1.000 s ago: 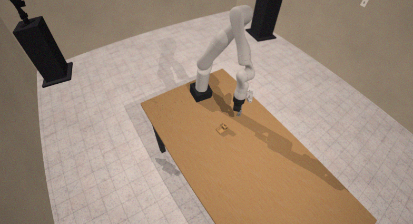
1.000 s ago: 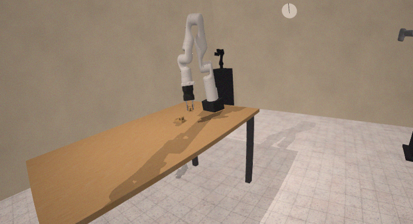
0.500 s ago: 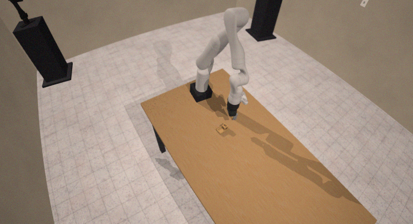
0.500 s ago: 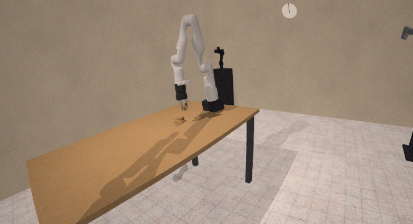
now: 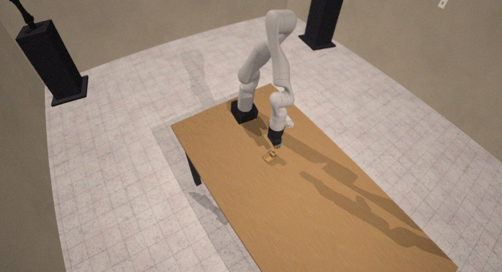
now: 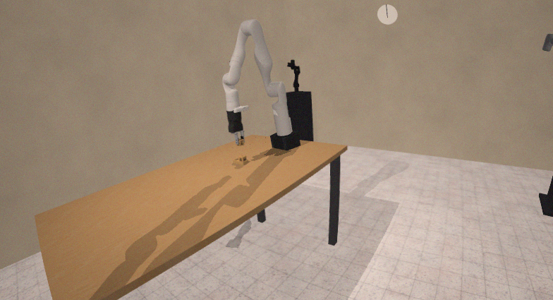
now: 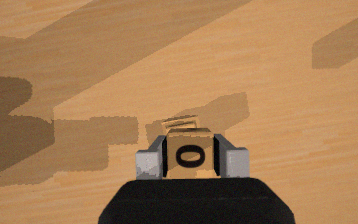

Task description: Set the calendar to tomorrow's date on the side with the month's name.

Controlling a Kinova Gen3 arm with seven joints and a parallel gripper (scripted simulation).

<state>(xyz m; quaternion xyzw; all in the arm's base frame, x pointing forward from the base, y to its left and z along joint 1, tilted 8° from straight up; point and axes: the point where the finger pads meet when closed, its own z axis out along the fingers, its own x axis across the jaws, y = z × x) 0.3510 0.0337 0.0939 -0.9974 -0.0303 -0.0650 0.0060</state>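
Note:
My gripper (image 5: 278,147) (image 6: 240,140) (image 7: 189,148) is shut on a wooden cube (image 6: 240,142) (image 7: 190,145), its two fingers on opposite sides. The face towards the wrist camera bears a black 0, lying sideways in that view. The small wooden tray (image 5: 269,159) (image 6: 237,163) stands on the table below the gripper. A second cube (image 5: 273,152) (image 6: 242,158) is at one end of the tray, and the other end looks free. In the wrist view the held cube hides most of the tray. The digits on the second cube and the month's name cannot be read.
The wooden table (image 5: 239,185) (image 6: 128,197) carries the arm's black base (image 5: 244,112) (image 6: 285,140) behind the tray. Long shadows of the arm cross the table top. Black pedestals (image 5: 48,59) (image 5: 323,16) stand on the floor away from the table.

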